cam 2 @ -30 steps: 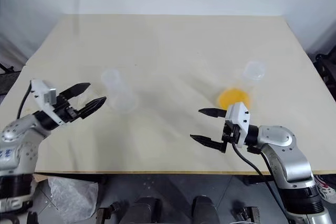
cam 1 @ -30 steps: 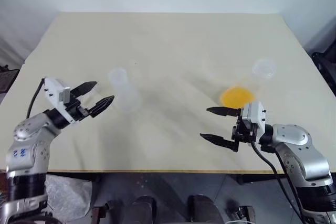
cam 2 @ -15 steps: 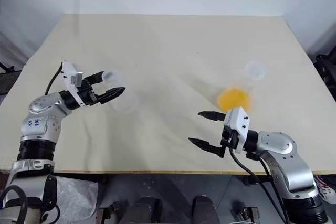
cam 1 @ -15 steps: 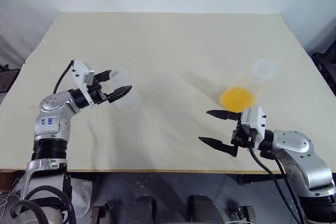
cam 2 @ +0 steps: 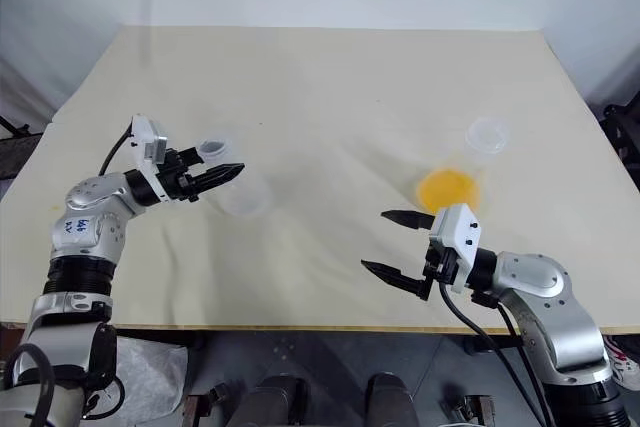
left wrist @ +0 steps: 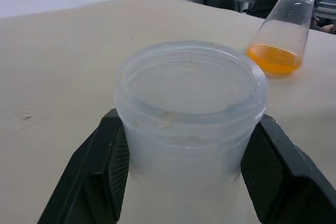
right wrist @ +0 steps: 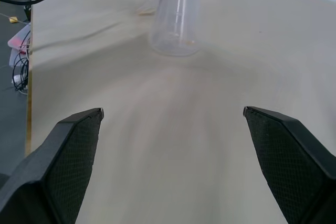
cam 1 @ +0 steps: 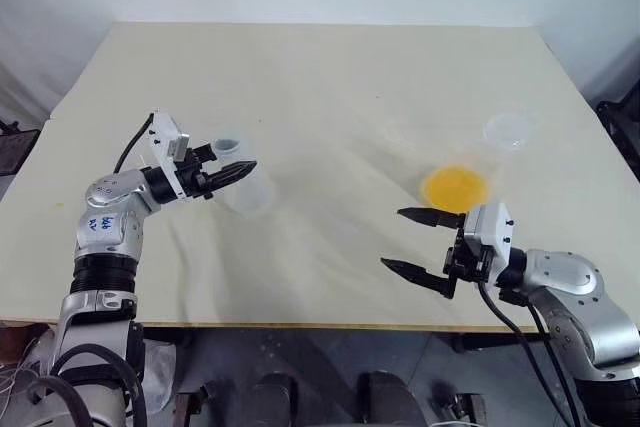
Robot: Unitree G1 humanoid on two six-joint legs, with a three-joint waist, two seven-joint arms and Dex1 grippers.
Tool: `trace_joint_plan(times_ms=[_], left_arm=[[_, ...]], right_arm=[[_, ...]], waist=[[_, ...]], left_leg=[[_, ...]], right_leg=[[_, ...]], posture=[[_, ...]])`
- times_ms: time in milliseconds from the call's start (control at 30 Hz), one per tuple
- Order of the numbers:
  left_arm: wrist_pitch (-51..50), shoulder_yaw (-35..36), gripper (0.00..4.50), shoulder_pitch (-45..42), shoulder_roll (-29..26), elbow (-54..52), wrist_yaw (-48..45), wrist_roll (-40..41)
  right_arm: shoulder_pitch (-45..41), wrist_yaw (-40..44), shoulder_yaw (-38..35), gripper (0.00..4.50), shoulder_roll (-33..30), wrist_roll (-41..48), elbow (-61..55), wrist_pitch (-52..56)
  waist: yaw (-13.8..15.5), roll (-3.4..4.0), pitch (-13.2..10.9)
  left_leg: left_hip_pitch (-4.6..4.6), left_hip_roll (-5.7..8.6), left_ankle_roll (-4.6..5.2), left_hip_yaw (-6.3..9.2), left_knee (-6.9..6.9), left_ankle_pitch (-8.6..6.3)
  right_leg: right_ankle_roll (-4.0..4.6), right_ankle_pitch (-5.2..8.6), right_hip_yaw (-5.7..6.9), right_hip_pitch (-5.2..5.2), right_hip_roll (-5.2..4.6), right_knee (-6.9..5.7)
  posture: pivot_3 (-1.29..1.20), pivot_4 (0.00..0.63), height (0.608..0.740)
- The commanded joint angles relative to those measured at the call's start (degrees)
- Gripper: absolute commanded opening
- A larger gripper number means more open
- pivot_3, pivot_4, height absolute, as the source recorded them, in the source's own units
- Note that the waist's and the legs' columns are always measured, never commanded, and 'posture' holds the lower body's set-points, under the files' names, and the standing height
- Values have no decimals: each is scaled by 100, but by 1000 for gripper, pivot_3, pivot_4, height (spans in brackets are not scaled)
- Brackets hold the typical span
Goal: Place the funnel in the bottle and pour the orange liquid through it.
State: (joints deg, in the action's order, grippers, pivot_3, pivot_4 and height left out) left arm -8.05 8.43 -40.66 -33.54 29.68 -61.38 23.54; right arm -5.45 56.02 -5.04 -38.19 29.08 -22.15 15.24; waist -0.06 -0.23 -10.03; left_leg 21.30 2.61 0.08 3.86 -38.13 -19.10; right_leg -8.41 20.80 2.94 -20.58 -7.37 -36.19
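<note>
The bottle's (left wrist: 190, 103) neck was clasped, apparently touched, by the left gripper (cam 1: 232, 170); the right gripper (cam 1: 417, 242) was held spread above the table (cam 1: 330, 87).

Frosted clear bottle (left wrist: 190, 103); bright orange liquid (cam 1: 453, 186) in clear flask (left wrist: 280, 30); black fingers (left wrist: 100, 166); beige table (cam 1: 330, 77).

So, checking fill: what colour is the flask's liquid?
Bright orange liquid, clearest in the left wrist view.
</note>
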Motion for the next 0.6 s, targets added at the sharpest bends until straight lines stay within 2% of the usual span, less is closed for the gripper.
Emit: trace_joint_plan(times_ms=[33,300,600], left_arm=[[-110,12,2554,-117,-48,-649,-171,153],[-717,-624,2554,-13,496,-2027,299,-32],[-1172,-1543,2554,12,1181,-2806,946,-486]], right_arm=[[38,84,-198,4500,-126,157,-137,1],[324,174,-476,4500,-253,427,-70,207],[561,33,-691,4500,-215,547,-152,371]], waist=[[-1,-1,0],[22,-3,-2],[21,-6,-3]], left_leg=[[0,0,0,0,0,0],[2,5,2,9,-2,1],[4,2,2,7,-1,2]], right_leg=[[0,0,0,0,0,0],[-2,-1,0,7,-3,3],[-2,-1,0,7,2,8]], posture=[[0,150,740],[0,150,740],[0,150,740]])
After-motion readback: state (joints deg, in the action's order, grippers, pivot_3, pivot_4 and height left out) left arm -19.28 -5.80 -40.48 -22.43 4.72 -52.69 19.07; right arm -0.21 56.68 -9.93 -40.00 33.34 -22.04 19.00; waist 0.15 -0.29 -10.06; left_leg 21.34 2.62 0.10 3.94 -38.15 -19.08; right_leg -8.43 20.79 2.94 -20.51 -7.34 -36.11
